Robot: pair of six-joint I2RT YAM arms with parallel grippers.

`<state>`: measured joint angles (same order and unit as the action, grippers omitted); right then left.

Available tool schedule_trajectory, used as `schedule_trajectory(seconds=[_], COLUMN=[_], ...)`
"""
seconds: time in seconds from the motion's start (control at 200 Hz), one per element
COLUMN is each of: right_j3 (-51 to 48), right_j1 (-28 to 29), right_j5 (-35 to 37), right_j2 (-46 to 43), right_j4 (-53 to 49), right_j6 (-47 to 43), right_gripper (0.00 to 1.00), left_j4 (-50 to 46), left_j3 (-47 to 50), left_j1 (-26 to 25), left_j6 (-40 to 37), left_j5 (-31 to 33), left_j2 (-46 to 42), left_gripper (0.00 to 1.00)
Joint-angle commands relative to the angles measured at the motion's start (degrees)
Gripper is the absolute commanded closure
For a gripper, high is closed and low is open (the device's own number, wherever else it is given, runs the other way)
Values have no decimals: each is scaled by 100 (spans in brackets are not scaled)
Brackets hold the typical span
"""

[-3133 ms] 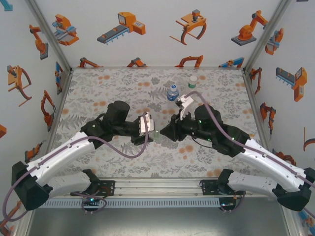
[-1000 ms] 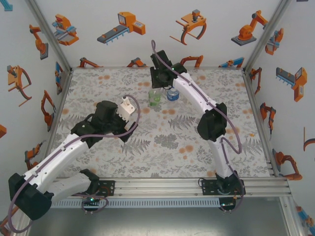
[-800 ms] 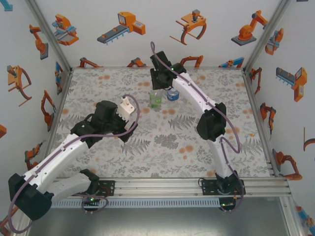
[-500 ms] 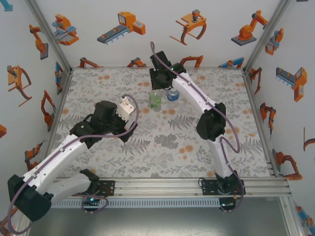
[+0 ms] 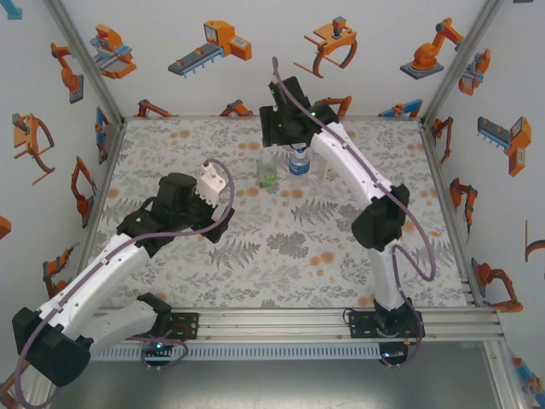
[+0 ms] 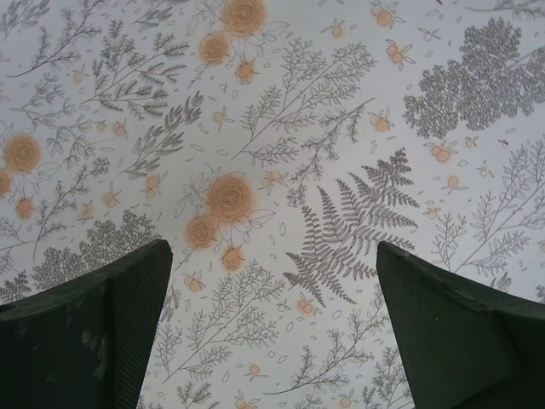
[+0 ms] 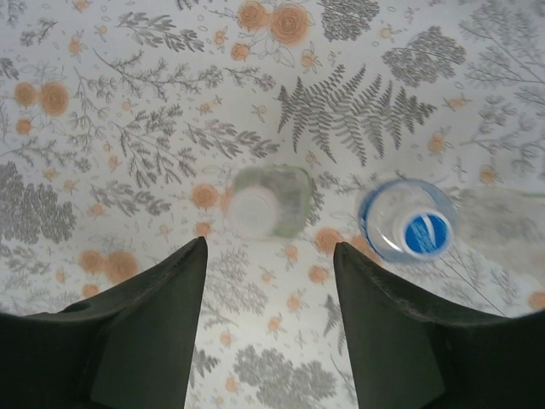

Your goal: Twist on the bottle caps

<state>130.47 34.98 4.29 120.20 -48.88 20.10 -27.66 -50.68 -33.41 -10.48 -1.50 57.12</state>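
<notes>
The flowery worktop (image 5: 170,145) holds a green-labelled bottle (image 7: 294,192), likely light and tippy; grip its white cap (image 7: 254,213) gently. Right claw (image 7: 269,249) above it is spread, empty; left claw (image 6: 272,256) is spread too.

Pale tablecloth (image 6: 281,128): grey ferns, orange flowers. Clear green bottle (image 7: 296,194), white cap (image 7: 254,211); blue bottle (image 7: 383,215), blue-white top.

Bottles (image 7: 266,204) side by side on table (image 5: 170,145)
</notes>
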Motion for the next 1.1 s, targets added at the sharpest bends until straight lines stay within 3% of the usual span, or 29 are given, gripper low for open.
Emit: schedule_trajectory(seconds=[0.0, 0.095, 0.205, 0.386, 0.521, 0.631, 0.826, 1.096], right_j3=[-650, -1494, -2663, -4939, -6502, -7675, -9377, -10702], right_j1=[-181, -333, -571, -1137, -1687, -2160, -2880, -3475], right_j5=[285, 487, 672, 1001, 1141, 1108, 886, 480], right_j2=[-890, -1538, -2342, -3652, -4368, -4754, -4877, -4461], right_j4=[142, 351, 787, 1956, 2895, 3828, 5741, 8327], right_j6=[-132, -172, -288, -615, -888, -1192, -1682, -1609], right_gripper=[37, 27, 1, 1, 1, 1, 1, 0], left_j4=[269, 539, 885, 1450, 2561, 3629, 4967, 6873], left_j3=[-71, -46, 78, 454, 1116, 1650, 1950, 2577], left_j1=[184, 340, 450, 635, 859, 1088, 1651, 2554], left_j6=[443, 800, 1090, 1074, 913, 657, 367, 638], left_j5=[148, 425, 917, 2121, 2692, 2681, 1927, 1079], left_j2=[-36, 51, 209, 702, 892, 1087, 1816, 2608], left_gripper=[3, 3, 3, 3, 3, 3, 3, 3])
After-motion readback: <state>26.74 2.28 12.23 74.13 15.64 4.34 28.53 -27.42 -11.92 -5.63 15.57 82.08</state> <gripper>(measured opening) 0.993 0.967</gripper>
